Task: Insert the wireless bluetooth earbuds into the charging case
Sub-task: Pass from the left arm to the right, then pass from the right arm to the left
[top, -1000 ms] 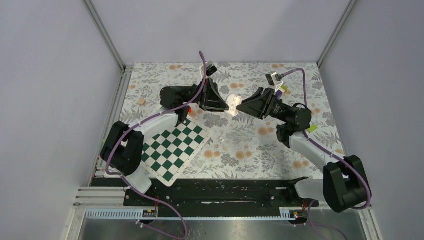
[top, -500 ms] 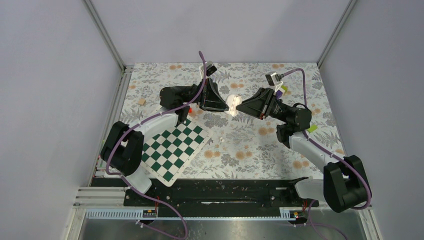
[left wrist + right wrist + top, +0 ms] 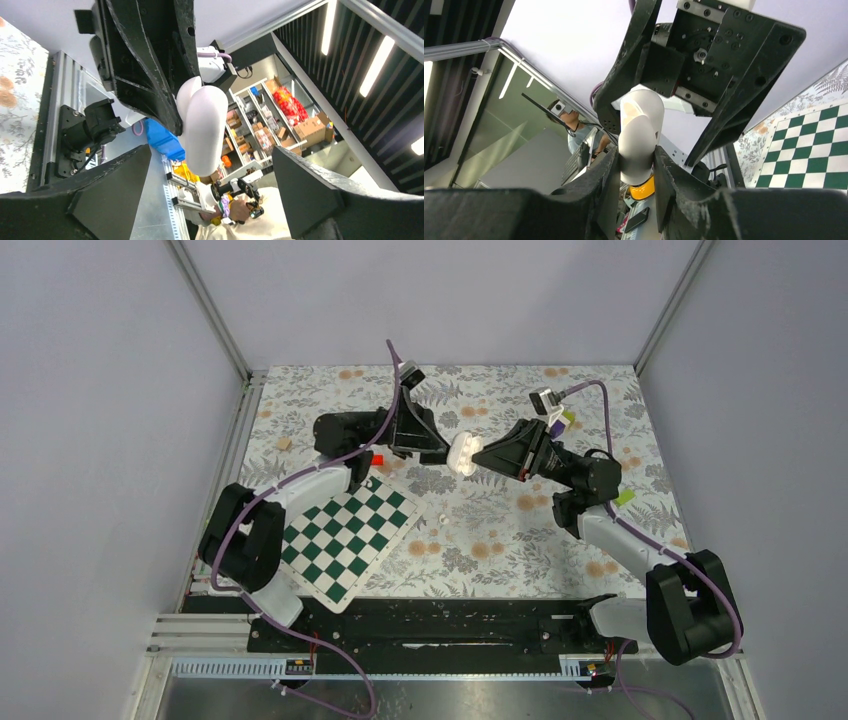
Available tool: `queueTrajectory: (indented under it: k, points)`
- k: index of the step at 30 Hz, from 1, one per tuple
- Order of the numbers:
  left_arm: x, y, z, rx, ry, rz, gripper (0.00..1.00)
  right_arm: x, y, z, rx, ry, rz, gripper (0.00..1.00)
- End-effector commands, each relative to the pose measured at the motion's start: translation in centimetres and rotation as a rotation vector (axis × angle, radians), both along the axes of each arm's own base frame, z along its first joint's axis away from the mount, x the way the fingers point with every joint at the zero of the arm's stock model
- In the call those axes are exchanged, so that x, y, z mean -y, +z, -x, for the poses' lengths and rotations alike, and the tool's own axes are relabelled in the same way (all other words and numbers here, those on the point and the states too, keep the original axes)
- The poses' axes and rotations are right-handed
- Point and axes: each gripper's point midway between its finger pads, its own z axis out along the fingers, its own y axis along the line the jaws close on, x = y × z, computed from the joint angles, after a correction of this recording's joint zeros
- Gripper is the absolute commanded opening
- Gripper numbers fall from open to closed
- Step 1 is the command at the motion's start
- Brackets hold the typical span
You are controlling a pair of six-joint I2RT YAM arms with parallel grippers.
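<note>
**Left end effector releases the case**

The left end effector, narrow a moment ago, now gapes wide. Just ahead of it, the charging case sits pinched in the right end effector, above the bench. The handover looks complete.

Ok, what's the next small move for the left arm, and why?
Probably draw the left gripper straight back from the charging case. Its fingers stand wide on either side of the case and appear clear of it, while the right gripper is clamped on it in mid-air. Backing off would give the right arm room to move the case.
</note>
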Motion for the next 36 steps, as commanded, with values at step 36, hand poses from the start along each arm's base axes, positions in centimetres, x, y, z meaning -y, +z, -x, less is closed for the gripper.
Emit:
queueTrajectory:
  k: [36]
  points:
    - [2.8,-10.5,-2.4,0.225,0.406,-0.505,0.74,2.3,-10.1,0.7,-0.352,-0.250,0.497,0.00]
